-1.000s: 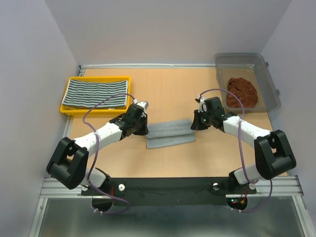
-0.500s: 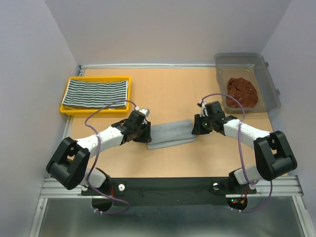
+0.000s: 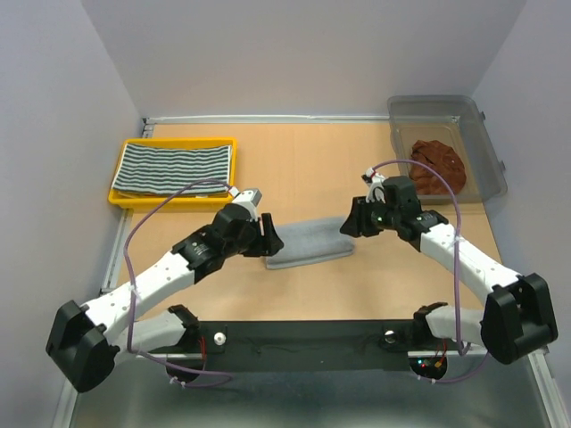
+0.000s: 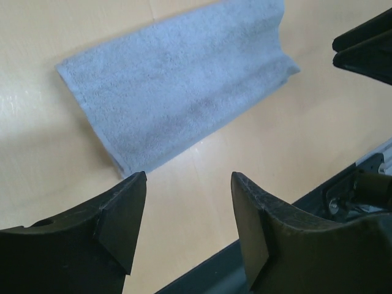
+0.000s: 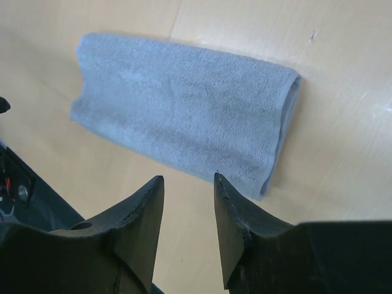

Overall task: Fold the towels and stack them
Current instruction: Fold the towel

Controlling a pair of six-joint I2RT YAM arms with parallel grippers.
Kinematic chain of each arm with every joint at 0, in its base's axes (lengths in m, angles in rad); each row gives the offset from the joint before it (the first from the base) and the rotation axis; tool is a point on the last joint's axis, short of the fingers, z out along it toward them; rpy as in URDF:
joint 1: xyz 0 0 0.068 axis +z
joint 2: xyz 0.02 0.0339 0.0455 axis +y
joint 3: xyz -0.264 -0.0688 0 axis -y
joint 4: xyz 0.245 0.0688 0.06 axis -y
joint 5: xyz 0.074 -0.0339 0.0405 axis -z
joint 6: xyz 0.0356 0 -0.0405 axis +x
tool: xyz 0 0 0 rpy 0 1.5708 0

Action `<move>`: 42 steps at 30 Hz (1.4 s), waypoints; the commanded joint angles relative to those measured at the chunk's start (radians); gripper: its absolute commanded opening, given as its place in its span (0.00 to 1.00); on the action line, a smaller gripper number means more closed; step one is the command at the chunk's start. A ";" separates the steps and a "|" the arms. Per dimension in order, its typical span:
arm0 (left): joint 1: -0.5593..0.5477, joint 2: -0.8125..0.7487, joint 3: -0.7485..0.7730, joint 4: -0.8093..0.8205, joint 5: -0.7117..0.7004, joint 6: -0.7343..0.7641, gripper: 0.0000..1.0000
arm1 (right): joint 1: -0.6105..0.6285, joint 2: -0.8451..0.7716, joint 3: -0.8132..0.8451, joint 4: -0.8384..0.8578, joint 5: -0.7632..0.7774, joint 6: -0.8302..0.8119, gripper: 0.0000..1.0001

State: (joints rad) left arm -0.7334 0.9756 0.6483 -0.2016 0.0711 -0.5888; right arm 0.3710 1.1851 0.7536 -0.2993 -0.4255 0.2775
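At the far left of the pale wooden worktop (image 3: 303, 160), a shallow yellow plastic tray (image 3: 116, 192) held a black-and-white striped cloth towel (image 3: 174, 168), lying flat and squared. It looked like a finished fold, the one item on the stack so far.

Toward the centre, the left fingers (image 4: 122, 214) stood well apart and gripped nothing, poised just off the left end of a plain grey terry towel (image 3: 312, 241). That towel lay on the worktop between the two arms as a long narrow band, with doubled layers showing at its right end, so it appeared to be folded lengthwise at least once. The right fingers (image 5: 138, 220) were parted too, though less widely, and empty, hanging just beyond the towel's right end.

At the far right, a clear plastic bin (image 3: 486, 143) contained a crumpled rust-brown cloth towel (image 3: 437, 165), not yet unfolded or touched.

By my reading, the job was about midway. The grey band probably wanted another fold across its length, then a move onto the striped one. The brown towel remained entirely to do.
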 commanded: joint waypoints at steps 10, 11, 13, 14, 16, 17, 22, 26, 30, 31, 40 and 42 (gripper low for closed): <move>-0.043 0.443 0.137 0.126 -0.062 -0.023 0.38 | 0.043 0.200 -0.067 0.281 0.091 0.147 0.33; -0.056 0.454 0.114 0.137 -0.059 -0.035 0.37 | 0.042 0.197 -0.091 0.290 0.094 0.153 0.33; -0.060 0.453 0.036 0.180 -0.044 -0.077 0.29 | 0.043 0.174 -0.144 0.325 0.099 0.172 0.33; -0.061 0.449 0.009 0.195 -0.039 -0.091 0.29 | 0.042 0.163 -0.193 0.344 0.109 0.180 0.33; -0.061 0.446 -0.038 0.243 -0.027 -0.112 0.29 | 0.043 0.145 -0.244 0.364 0.120 0.196 0.33; -0.063 0.445 -0.074 0.252 -0.027 -0.123 0.29 | 0.042 0.136 -0.263 0.371 0.129 0.204 0.33; -0.061 0.390 -0.105 0.251 -0.062 -0.143 0.32 | 0.042 0.018 -0.329 0.391 0.186 0.227 0.33; -0.061 0.270 -0.076 0.229 -0.129 -0.161 0.54 | 0.042 -0.111 -0.315 0.416 0.220 0.267 0.43; -0.061 0.152 -0.085 0.333 -0.192 -0.200 0.71 | 0.042 -0.131 -0.359 0.725 0.137 0.379 0.58; -0.061 0.147 -0.093 0.411 -0.208 -0.210 0.71 | 0.043 -0.113 -0.372 0.800 0.127 0.437 0.61; -0.058 0.328 -0.183 0.844 -0.318 -0.311 0.62 | 0.077 0.235 -0.378 1.287 0.218 0.493 0.65; -0.054 0.406 -0.225 0.941 -0.349 -0.348 0.60 | 0.077 0.333 -0.398 1.394 0.243 0.514 0.66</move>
State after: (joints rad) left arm -0.7906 1.2961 0.4835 0.5087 -0.1921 -0.8665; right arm 0.4412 1.4136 0.3916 0.7910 -0.2527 0.7490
